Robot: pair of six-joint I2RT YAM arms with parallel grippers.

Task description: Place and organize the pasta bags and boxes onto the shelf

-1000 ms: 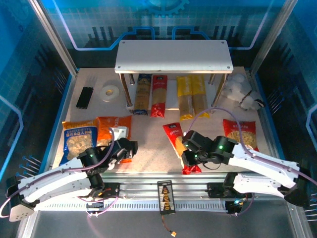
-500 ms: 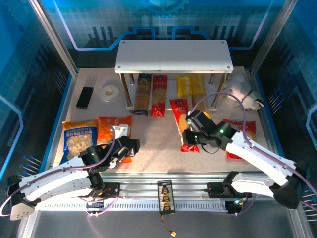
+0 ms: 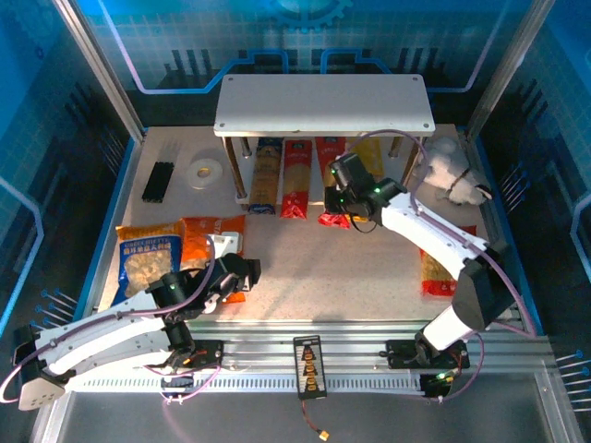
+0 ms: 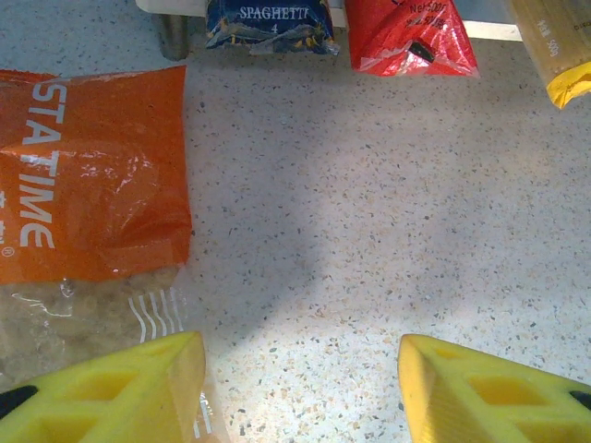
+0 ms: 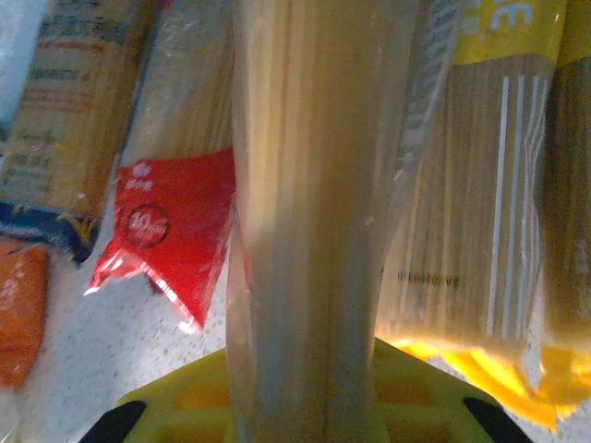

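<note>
Top view, shelf: we see the two-tier rack (image 3: pixel 323 103) of white boards on thin metal posts at the table's (image 3: pixel 295 277) far edge.
Top view, packs: under its top board lie a blue-and-yellow spaghetti pack (image 3: pixel 266 180), a red spaghetti pack (image 3: pixel 295 185) with a clear window, and yellow spaghetti packs (image 3: pixel 371 161).
Top view, right gripper (image 3: pixel 338 189): clamped on a second red pack (image 3: pixel 330 219), which lies between the red and yellow ones.
Top view, bags: a crinkly blue-orange pillow bag (image 3: pixel 148 258) and an orange pillow bag (image 3: pixel 211 238) lie side by side near the left edge. A red pillow bag (image 3: pixel 434 275) lies near the right edge, partly under the arm.
Top view, left gripper (image 3: pixel 246 275): over the orange pillow bag's near end.
Left wrist view: we find its yellow fingers (image 4: pixel 111 388) apart, gripping nothing, with bare table between them.
Right wrist view: the clamped pack runs straight up between the jaws.
</note>
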